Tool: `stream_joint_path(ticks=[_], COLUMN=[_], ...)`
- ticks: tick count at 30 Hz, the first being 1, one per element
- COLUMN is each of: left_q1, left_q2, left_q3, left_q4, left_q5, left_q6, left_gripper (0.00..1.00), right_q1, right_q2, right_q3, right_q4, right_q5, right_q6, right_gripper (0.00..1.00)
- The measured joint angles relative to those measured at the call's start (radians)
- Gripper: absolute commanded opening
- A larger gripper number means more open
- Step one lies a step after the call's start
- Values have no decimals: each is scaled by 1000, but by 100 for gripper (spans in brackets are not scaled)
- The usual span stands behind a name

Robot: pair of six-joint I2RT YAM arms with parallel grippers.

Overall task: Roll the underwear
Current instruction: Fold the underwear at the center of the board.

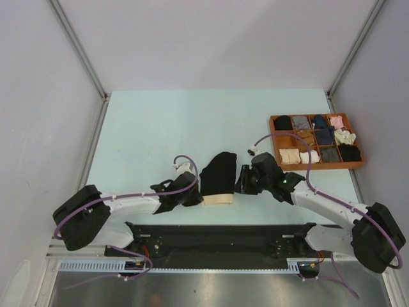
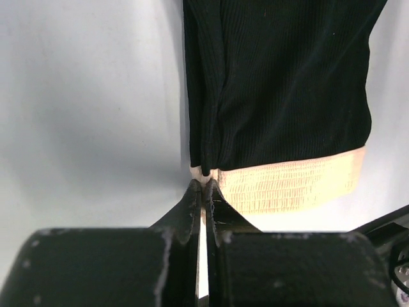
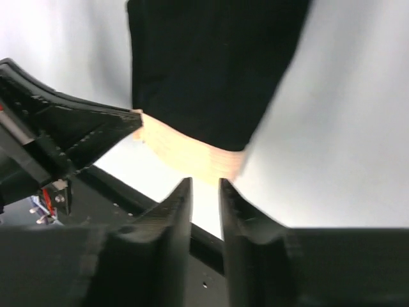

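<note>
A black underwear [image 1: 218, 174] lies folded flat on the table, its pale beige waistband [image 1: 218, 199] toward the near edge. My left gripper [image 1: 197, 194] is shut on the waistband's left corner [image 2: 199, 171], and its fingertips [image 2: 192, 192] pinch the beige edge. My right gripper [image 1: 241, 182] hovers just short of the waistband's right end [image 3: 192, 150]. Its jaws stand a narrow gap apart with nothing between them. In the right wrist view the black fabric [image 3: 204, 64] fills the top, and the left gripper [image 3: 96, 128] reaches in from the left.
A brown compartment tray [image 1: 319, 165] with several rolled garments stands at the back right. The black base rail [image 1: 217, 236] of the arms runs just below the waistband. Grey walls enclose the table on three sides.
</note>
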Motion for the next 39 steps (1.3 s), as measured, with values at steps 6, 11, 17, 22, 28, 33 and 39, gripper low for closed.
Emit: stream_joint_path(ticks=[6,11,17,22,28,33,39], left_q1=[-1,-2,-2,-2,-2,-2,-2], left_q2=[-2,-5,-5,-5,-11,-20,-20], left_q3=[2,2,2,2,2,-5,-6], left_q4=[-8,-13,-13,-14,-24,-26,-23], left_q5=[-2,-3,-3,-4,-4,-7,-7], left_q6=[10,10,10,10,10,9,10], left_gripper=[0,0,0,0,0,0,0], right_q1=[33,63,79,85,88,89,87], right_q2=[90,157,190,245,289,316,248], right_q3=[2,2,2,2,12,33,27], right_q4=[53,76,109,107,98,99,85], right_q5=[-10,-13,-18,-10,2,-10,-19], right_q6=[13,17,16,16,14,10,8], right_gripper=[15,13,12,11,10,16,40])
